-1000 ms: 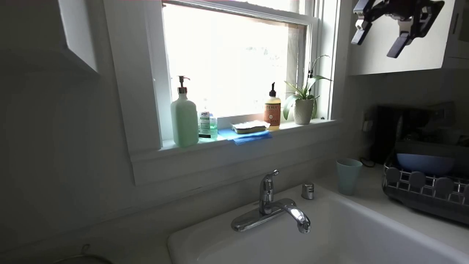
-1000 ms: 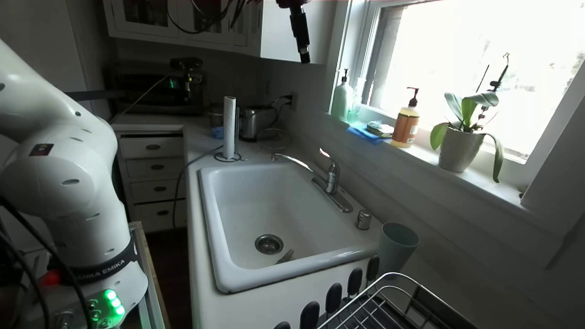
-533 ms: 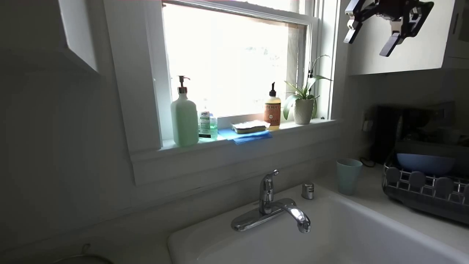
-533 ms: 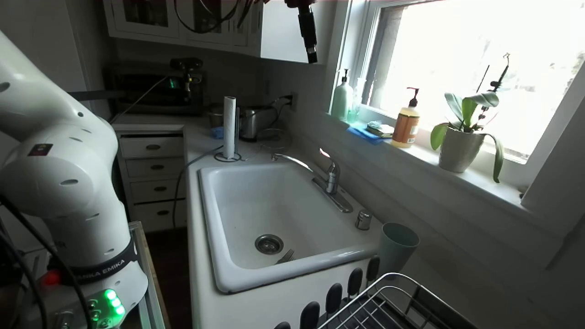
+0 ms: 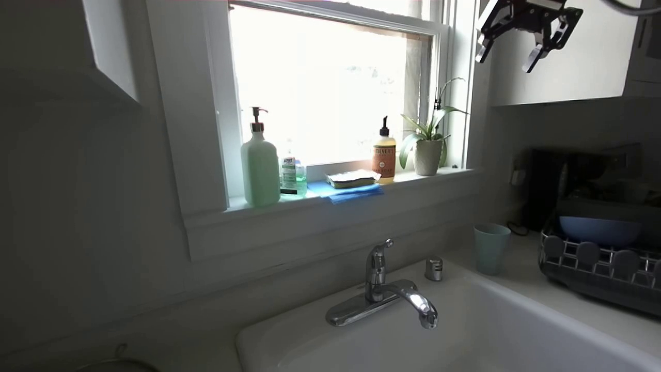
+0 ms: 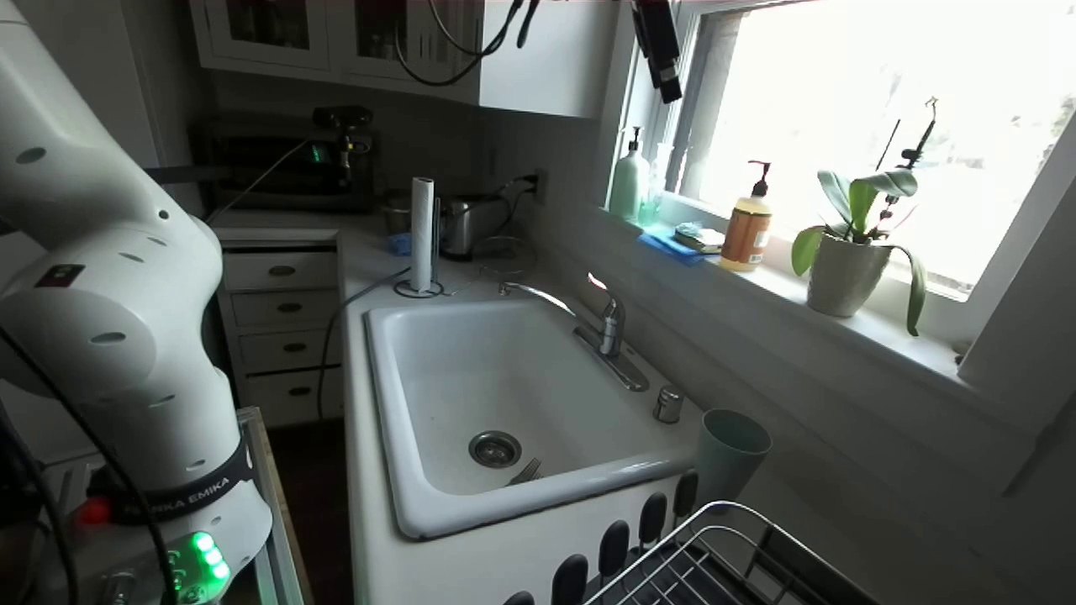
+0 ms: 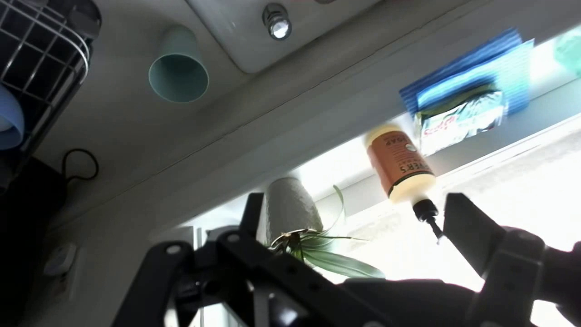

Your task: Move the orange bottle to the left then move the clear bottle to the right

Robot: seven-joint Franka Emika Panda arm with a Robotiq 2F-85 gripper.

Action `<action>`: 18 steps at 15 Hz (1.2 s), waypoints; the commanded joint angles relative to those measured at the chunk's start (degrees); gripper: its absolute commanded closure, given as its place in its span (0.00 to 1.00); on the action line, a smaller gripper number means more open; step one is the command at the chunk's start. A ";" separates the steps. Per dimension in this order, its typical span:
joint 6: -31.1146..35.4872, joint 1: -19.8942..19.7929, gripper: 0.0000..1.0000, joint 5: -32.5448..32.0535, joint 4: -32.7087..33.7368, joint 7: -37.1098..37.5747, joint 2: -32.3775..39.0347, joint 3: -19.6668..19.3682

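In an exterior view, lower your wide, empty gripper [image 5: 506,60] toward eight o'clock, clearing the potted plant [image 5: 427,147], onto the orange bottle [image 5: 383,161].

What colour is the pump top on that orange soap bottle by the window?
Black. The orange bottle shows its pump top best in the wrist view.

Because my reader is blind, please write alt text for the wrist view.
Open, empty gripper facing a bright windowsill with an orange bottle, a potted plant and a shiny packet on blue cloth. A cup stands on the counter.
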 commanded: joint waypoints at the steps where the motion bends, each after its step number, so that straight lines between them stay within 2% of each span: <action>1: -3.78 0.04 0.00 -5.36 11.61 2.81 10.88 -0.87; 7: -8.87 4.17 0.00 -5.93 25.43 1.00 23.55 -3.86; 13: -9.40 8.55 0.00 -4.85 37.21 1.19 32.68 -6.14; 14: -6.71 6.74 0.00 -5.00 30.31 0.90 28.43 -4.58; 18: -7.45 7.77 0.00 -5.00 34.44 0.90 31.60 -5.17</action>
